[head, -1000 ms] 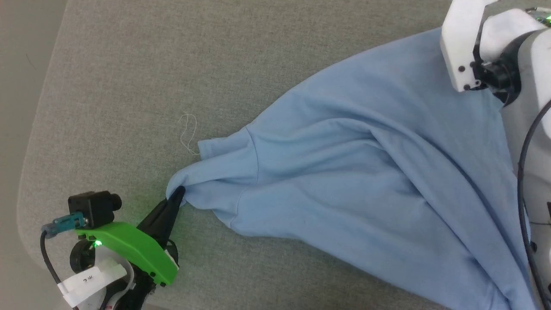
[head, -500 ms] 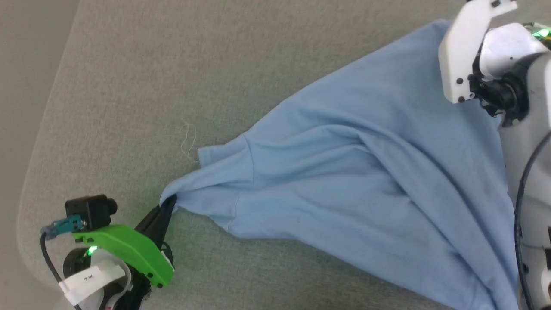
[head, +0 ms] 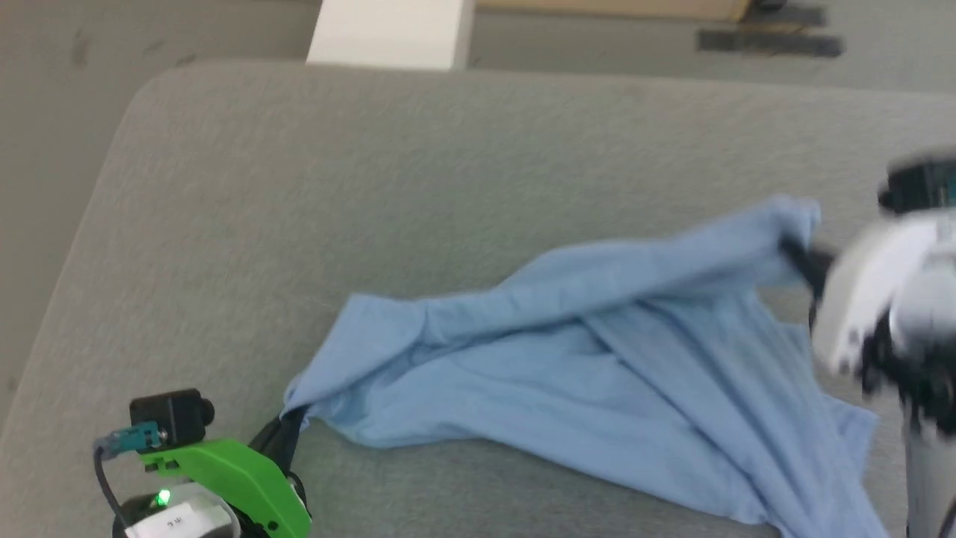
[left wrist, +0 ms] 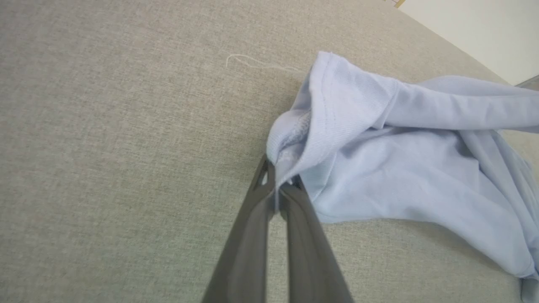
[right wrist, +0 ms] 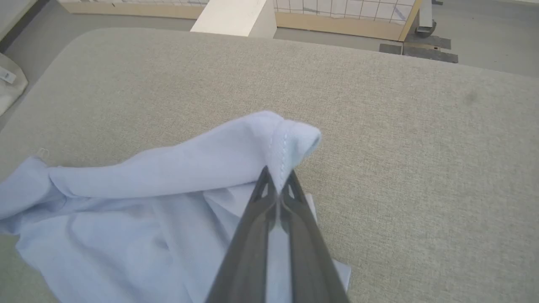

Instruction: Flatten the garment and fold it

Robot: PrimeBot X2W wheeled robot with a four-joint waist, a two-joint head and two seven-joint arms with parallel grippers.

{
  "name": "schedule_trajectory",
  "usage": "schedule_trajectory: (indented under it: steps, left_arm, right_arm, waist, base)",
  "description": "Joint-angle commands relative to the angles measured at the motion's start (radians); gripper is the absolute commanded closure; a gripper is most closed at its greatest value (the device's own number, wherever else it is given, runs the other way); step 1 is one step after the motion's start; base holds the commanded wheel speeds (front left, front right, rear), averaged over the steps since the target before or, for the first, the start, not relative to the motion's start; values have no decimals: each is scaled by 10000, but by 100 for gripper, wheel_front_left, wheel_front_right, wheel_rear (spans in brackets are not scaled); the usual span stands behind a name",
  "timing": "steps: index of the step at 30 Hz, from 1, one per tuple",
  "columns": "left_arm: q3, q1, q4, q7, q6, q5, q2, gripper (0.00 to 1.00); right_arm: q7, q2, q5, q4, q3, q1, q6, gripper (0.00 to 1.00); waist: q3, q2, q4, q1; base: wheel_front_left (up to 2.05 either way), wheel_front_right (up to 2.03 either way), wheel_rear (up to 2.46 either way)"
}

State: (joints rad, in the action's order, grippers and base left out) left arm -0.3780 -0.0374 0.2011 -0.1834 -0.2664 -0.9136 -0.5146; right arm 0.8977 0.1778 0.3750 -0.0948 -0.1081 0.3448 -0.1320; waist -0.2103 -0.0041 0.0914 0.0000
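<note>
The garment (head: 567,381), a light blue shirt, lies crumpled across the grey padded table (head: 373,187). My left gripper (head: 293,422) at the lower left is shut on a sleeve hem, and the left wrist view shows the ribbed cuff (left wrist: 320,122) pinched between the dark fingers (left wrist: 278,185). My right gripper (head: 795,254) at the right is shut on another hemmed edge, lifted off the table. In the right wrist view that stitched corner (right wrist: 290,145) sticks up past the fingertips (right wrist: 277,185). A taut ridge of cloth (head: 597,276) runs between the two grips.
A loose white thread (left wrist: 252,63) lies on the table beside the sleeve. Beyond the table's far edge stand a white block (head: 392,33) and dark strips (head: 769,41) on the floor. The table's rounded left corner (head: 149,90) is at the far side.
The right gripper has closed on the garment's edge and lifted it, pulling a ridge of cloth taut. The head camera has tilted up, so the far table edge and floor appear.
</note>
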Motion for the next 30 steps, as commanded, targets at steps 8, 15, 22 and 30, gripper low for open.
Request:
schedule_trajectory:
  steps: [8,15,22,30]
  left_arm:
    - [-151,-440,78,-51,-352,9,173,100]
    - [-260,-554,-62,-27,-330,-99,340,100]
    - [-117,-198,-224,1,-52,-182,232,100]
    - [449,1930,-311,-240,722,-301,-203,100]
  right_arm:
    - [-13,-873,725,-1119,-893,-3478,13,100]
    - [-43,-1196,1197,-928,-1058,-4880,13,100]
    - [-182,-959,1254,-968,-808,-3906,13,100]
    - [662,218,1717,-1098,-757,-1224,13,100]
  waist:
    - [1629,41,-1409,0]
    - [1773,41,-1383,0]
    - [1957,41,-1435,0]
    - [2161,41,-1374,0]
  base:
    - [0,0,0]
    - [0,0,0]
    - [0,0,0]
    - [0,0,0]
